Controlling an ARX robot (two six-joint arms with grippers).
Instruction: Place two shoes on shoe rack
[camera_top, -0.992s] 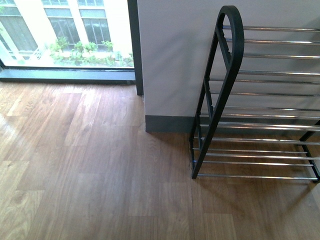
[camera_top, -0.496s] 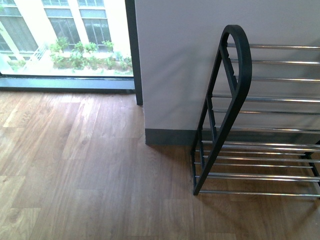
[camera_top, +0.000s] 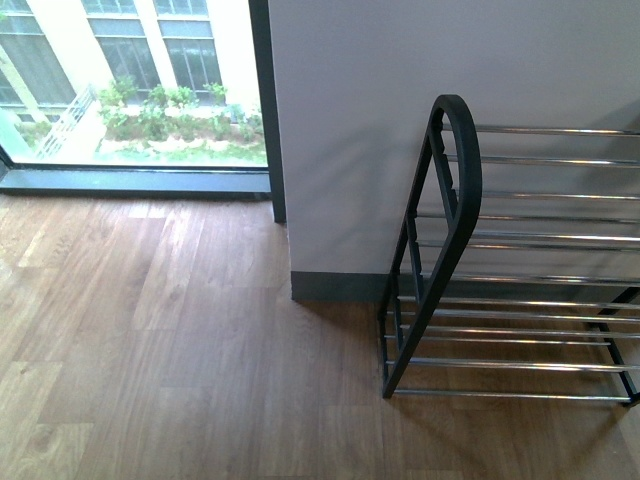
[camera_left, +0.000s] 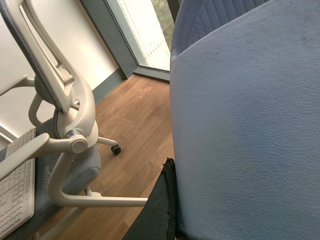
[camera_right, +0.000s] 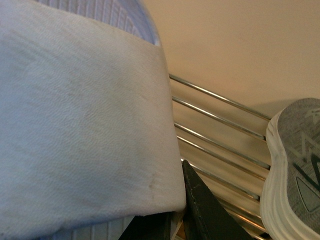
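Note:
The shoe rack (camera_top: 520, 270), a black frame with chrome bars, stands against the white wall at the right of the front view. Neither gripper nor shoe shows there. In the left wrist view my left gripper (camera_left: 170, 172) is shut on a shoe (camera_left: 245, 125), whose blue-grey fabric fills the right of the picture; one black finger (camera_left: 157, 210) lies against it. In the right wrist view my right gripper (camera_right: 176, 210) is shut on the other shoe (camera_right: 85, 135), seen as pale fabric close up, over the rack's chrome bars (camera_right: 220, 145).
A white office chair (camera_left: 60, 130) with a keyboard (camera_left: 15, 190) on its seat stands beside my left arm on the wood floor (camera_top: 180, 350). A window (camera_top: 130, 80) is at the far left. Another grey, white-edged shoe sole (camera_right: 295, 165) shows at the rack's bars; whether it rests there I cannot tell.
In the front view the rack and the window sill have slid lower in the picture, and the rack's top hoop now sits well below the upper edge.

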